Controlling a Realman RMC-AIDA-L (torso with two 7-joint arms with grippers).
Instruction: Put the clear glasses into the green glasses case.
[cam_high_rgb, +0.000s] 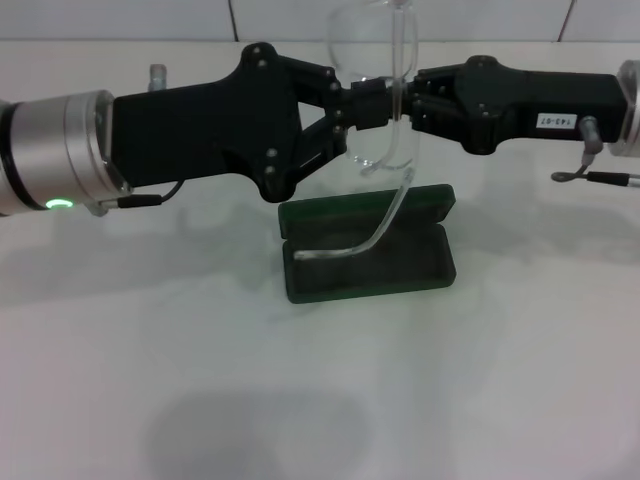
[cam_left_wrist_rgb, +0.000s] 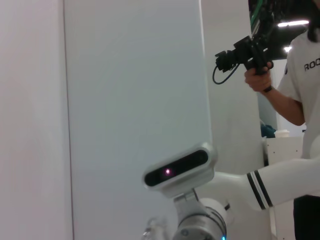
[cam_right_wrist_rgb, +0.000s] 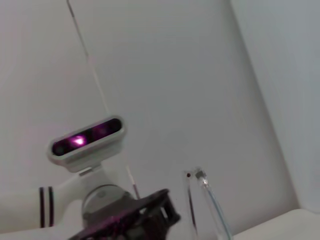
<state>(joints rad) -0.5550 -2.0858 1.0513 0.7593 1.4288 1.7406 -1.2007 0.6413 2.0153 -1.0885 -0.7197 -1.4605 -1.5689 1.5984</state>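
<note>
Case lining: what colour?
Dark, near-black green inside the open green case; it shows best in the head view.

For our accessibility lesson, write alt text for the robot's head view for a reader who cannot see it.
Two black robot hands, left and right, meet above a white table, both gripping clear glasses held upright. One arm of the glasses hangs in the air above the open green case lying below.
</note>
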